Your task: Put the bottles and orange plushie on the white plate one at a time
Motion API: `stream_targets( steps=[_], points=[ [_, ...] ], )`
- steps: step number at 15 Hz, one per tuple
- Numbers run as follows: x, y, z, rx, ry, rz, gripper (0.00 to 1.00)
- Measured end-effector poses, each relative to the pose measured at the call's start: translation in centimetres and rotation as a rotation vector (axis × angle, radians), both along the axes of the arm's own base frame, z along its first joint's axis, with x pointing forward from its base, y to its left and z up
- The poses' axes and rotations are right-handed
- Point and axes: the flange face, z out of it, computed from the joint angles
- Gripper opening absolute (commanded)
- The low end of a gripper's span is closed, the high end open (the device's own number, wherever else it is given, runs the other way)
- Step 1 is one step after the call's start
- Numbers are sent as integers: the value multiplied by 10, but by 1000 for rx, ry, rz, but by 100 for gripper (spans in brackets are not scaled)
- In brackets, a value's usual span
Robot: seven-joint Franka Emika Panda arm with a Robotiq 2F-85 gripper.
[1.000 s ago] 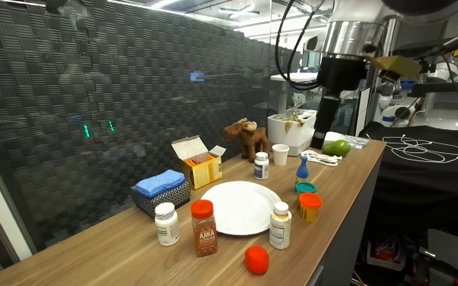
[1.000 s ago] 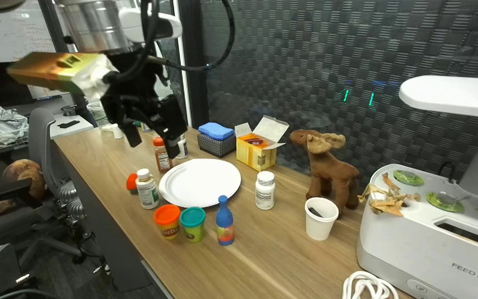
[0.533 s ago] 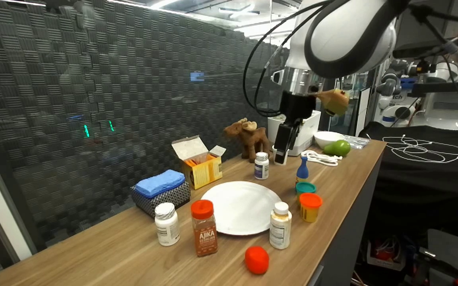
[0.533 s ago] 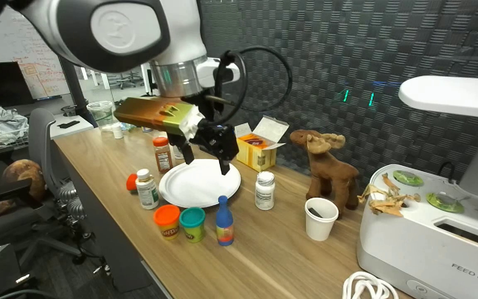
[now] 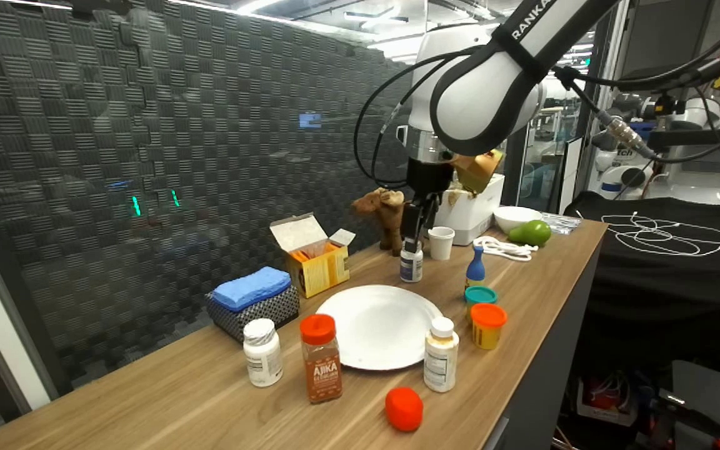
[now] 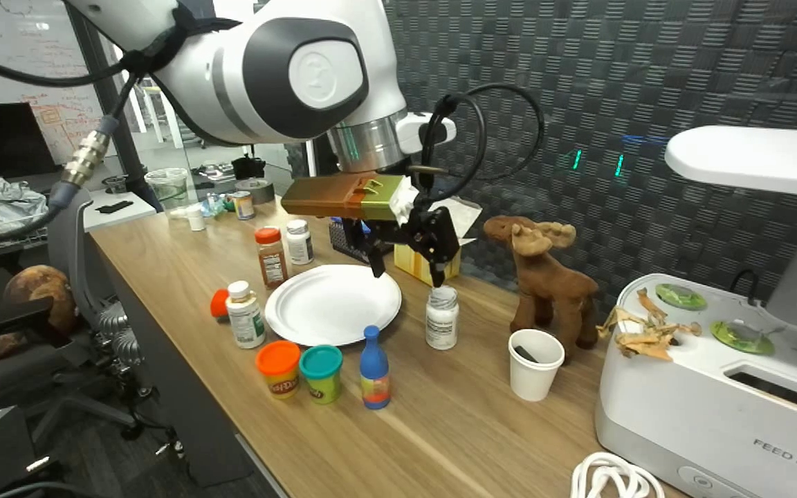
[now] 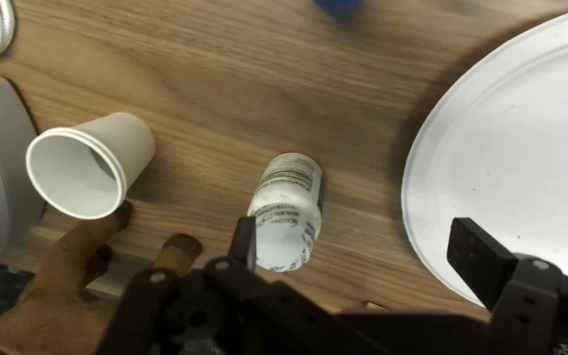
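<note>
Over a wood-grain counter (image 5: 166, 406), a robot arm (image 6: 301, 76) is reaching down, and its black gripper (image 6: 407, 277) is hanging with its two fingers (image 7: 243, 241) spread wide apart. One of them is hovering right at the top of a first white bottle (image 7: 289, 190); whether the two are touching cannot be told. The opposite one, in the wrist view, is showing in front of the rim of the white plate (image 5: 379, 325). This plate is lying flat on the counter, and the first white bottle is standing upright near it, with bare wood showing between.

Around the plate, three more are standing upright on the wood. A red-capped bottle (image 5: 324, 375), marked AJIKA, is standing just beside the rim; a second white bottle (image 5: 264, 356) is standing near it, on the wall side; a third white bottle (image 5: 440, 359) is standing by the rim, on the side of the counter's free edge. The orange plushie (image 5: 404, 409), a small, round, red-orange lump, is resting on the counter near the third white bottle.

Along the dark textured wall (image 5: 179, 125), a blue cloth (image 5: 252, 289) is lying on a dark basket (image 5: 260, 319), an open yellow box (image 5: 329, 272) is standing beside it, and a brown toy moose (image 6: 547, 283) is standing near a white cup (image 6: 533, 380).
</note>
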Motion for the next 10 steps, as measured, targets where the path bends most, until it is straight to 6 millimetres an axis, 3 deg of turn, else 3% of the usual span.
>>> stream_targets(
  steps=[10],
  points=[
    [29, -18, -23, -39, 6, -38, 100]
  ],
)
